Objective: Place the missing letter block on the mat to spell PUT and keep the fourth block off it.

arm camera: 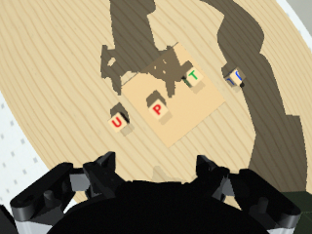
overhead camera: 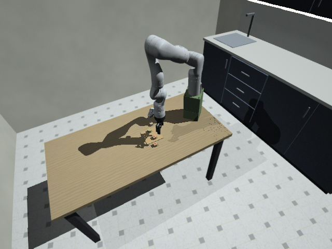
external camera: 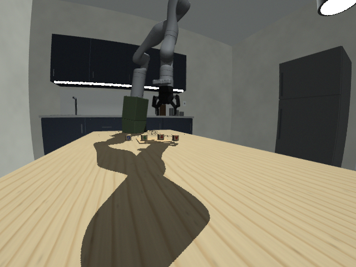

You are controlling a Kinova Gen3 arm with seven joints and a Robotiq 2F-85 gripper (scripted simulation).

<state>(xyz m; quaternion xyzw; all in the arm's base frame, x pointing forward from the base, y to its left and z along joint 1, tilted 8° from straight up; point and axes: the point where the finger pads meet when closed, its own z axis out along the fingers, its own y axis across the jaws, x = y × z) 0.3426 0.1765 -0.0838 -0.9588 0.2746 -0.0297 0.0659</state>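
Observation:
A tan mat [arm camera: 190, 115] [overhead camera: 160, 137] lies on the wooden table. On it stand a block with a red P [arm camera: 158, 108] [overhead camera: 153, 137] [external camera: 161, 137] and a block with a green T [arm camera: 194, 78] [overhead camera: 148, 130] [external camera: 144, 138], with a gap between them. A block with a red U [arm camera: 117, 121] [overhead camera: 155, 144] [external camera: 175, 138] stands on the table just off the mat, beside the P. A block with a blue letter [arm camera: 236, 76] [overhead camera: 151, 123] [external camera: 128, 138] stands off the mat beyond the T. My gripper [arm camera: 156, 162] [overhead camera: 158, 130] [external camera: 166, 112] is open and empty, hanging well above the row.
The green pedestal [overhead camera: 193, 104] [external camera: 134, 114] of the arm's base stands on the table behind the blocks. The arm's dark shadow runs across the table top. A kitchen counter stands beyond the table.

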